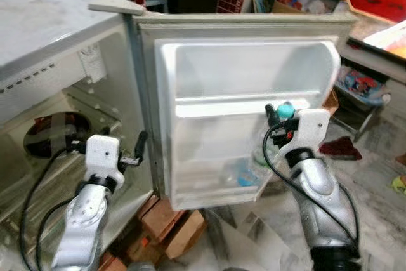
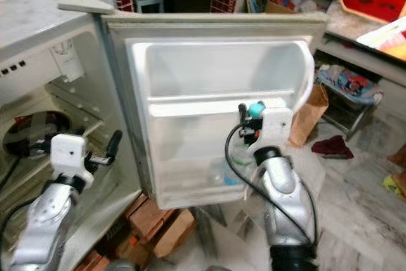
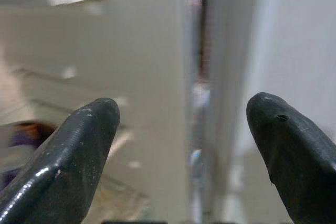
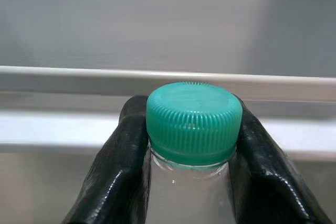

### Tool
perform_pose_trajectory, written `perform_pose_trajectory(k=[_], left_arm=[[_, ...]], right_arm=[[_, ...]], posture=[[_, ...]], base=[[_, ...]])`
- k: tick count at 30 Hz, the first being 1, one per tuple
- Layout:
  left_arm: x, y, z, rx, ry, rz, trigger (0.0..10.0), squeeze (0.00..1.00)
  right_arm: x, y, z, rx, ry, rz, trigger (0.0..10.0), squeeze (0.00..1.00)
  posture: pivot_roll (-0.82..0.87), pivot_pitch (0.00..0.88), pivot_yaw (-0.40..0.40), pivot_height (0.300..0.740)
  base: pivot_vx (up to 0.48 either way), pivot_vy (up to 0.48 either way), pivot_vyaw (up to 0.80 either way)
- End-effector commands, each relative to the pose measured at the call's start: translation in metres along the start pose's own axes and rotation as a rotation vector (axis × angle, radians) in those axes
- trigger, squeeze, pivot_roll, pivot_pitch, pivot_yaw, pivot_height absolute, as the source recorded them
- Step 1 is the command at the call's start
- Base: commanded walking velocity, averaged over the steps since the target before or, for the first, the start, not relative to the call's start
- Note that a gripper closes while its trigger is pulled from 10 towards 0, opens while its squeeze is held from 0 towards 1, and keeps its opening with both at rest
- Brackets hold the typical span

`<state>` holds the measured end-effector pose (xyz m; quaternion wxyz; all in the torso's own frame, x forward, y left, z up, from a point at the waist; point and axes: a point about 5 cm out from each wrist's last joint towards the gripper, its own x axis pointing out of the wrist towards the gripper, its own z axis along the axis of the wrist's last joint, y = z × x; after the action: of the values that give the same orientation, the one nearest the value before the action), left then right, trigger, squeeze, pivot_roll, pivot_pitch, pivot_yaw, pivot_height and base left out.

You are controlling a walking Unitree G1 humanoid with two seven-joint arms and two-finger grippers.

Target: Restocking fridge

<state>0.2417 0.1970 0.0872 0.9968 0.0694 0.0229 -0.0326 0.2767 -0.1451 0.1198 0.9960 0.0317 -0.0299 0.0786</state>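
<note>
Right gripper (image 4: 191,145) clamped on neck of clear bottle (image 4: 189,192) just under teal cap (image 4: 193,121); bottle hangs upright below fingers, likely so it can drop straight into door bin

Fridge door (image 1: 247,112) open, inner shelf rail (image 4: 168,77) directly ahead of gripper, near

Left gripper (image 3: 184,145) fingers apart, nothing between; faces door's hinge edge, fridge interior (image 1: 57,138) beside it, probably steadying door

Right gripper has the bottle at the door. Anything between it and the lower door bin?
Nothing visible blocks it. The right gripper is shut on the green-capped bottle, held upright against the fridge door, its body not yet down in the lower door bin.
</note>
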Motion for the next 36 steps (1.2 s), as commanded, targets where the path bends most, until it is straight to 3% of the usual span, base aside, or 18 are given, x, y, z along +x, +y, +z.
perform_pose_trajectory(k=[1, 21, 36], left_arm=[[0.003, -0.005, 0.002, 0.002, -0.005, -0.019, 10.0, 0.0], [0.029, 0.0, -0.001, 0.101, 0.014, -0.126, 10.0, 0.0], [0.017, 0.002, -0.004, 0.085, 0.007, -0.052, 10.0, 0.0]], right_arm=[[-0.003, -0.011, 0.002, -0.017, -0.017, -0.044, 10.0, 0.0], [0.003, 0.0, -0.014, 0.053, -0.028, -0.103, 10.0, 0.0], [0.004, -0.002, -0.015, 0.066, -0.006, -0.054, 10.0, 0.0]], posture=[[0.04, 0.0, -0.075, 0.74], [0.06, 0.0, -0.01, 0.74], [0.07, 0.0, -0.073, 0.74]], base=[[0.247, 0.0, 0.0], [0.012, 0.0, 0.0], [0.0, 0.0, 0.0]])
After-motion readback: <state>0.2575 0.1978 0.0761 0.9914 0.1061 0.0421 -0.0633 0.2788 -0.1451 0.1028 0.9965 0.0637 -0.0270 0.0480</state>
